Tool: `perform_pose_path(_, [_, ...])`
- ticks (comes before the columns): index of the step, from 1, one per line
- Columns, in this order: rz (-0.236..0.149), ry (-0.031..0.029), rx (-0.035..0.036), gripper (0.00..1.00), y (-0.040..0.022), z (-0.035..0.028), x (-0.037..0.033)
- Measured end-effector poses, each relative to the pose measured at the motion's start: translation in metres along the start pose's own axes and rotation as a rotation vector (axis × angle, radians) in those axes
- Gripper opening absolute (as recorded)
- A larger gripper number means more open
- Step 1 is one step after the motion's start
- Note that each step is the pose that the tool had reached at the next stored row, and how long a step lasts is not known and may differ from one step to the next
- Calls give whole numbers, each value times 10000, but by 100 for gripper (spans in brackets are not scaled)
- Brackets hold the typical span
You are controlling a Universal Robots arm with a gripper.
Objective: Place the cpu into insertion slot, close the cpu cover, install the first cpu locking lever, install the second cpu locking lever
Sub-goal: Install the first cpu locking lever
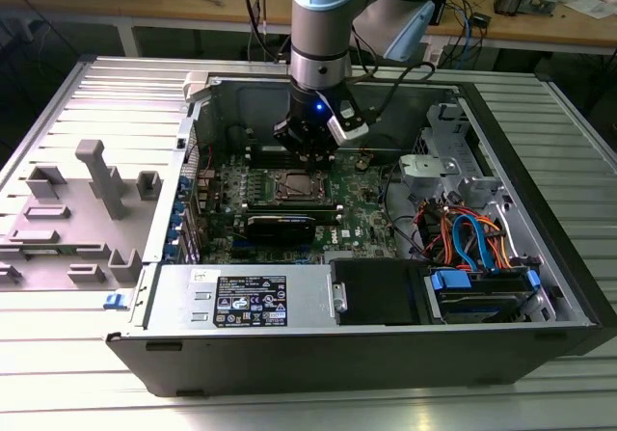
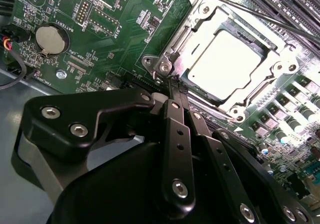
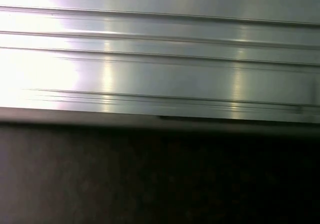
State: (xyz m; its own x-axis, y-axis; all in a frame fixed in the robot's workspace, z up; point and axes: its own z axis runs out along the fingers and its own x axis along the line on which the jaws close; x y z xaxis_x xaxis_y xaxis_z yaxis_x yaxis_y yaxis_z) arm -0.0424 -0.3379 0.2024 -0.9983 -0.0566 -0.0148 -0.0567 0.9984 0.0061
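in the second wrist view the gripper (image 2: 172,81) is seen with its black fingers (image 2: 177,108) pressed together into one narrow tip, nothing pinched between them, set down at the corner of the cpu cover (image 2: 200,33) just beside a hinge screw. the cpu (image 2: 227,66) is seated in the insertion slot (image 2: 239,115), its pale metal top showing through the window of the cover, which is laid flat over it. in the exterior view the gripper (image 1: 307,156) is lowered into the open computer case (image 1: 540,286), just above the socket on the green motherboard (image 1: 362,209).
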Motion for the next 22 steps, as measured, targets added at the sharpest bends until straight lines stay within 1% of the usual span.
perform_pose_path(2, [1,-1,-12,11,1,0,0])
perform_pose_path(3, [0,-3,-29,11,1,0,0])
perform_pose_path(4, [1,-6,-64,11,4,3,0])
perform_pose_path(6, [2,-8,-97,11,8,3,-1])
perform_pose_path(8, [2,-9,-100,11,8,1,-1])
perform_pose_path(10, [2,-13,-109,11,9,-27,-2])
perform_pose_path(12, [2,-7,-98,11,8,-78,-2])
perform_pose_path(13, [2,-8,-99,11,8,-93,-2])
perform_pose_path(14, [1,-9,-94,11,8,-93,-2])
perform_pose_path(17, [1,-1,-16,11,-6,-93,-1])
perform_pose_path(18, [-1,5,10,11,-20,-93,-1])
perform_pose_path(22, [1,4,10,11,-30,-93,0])
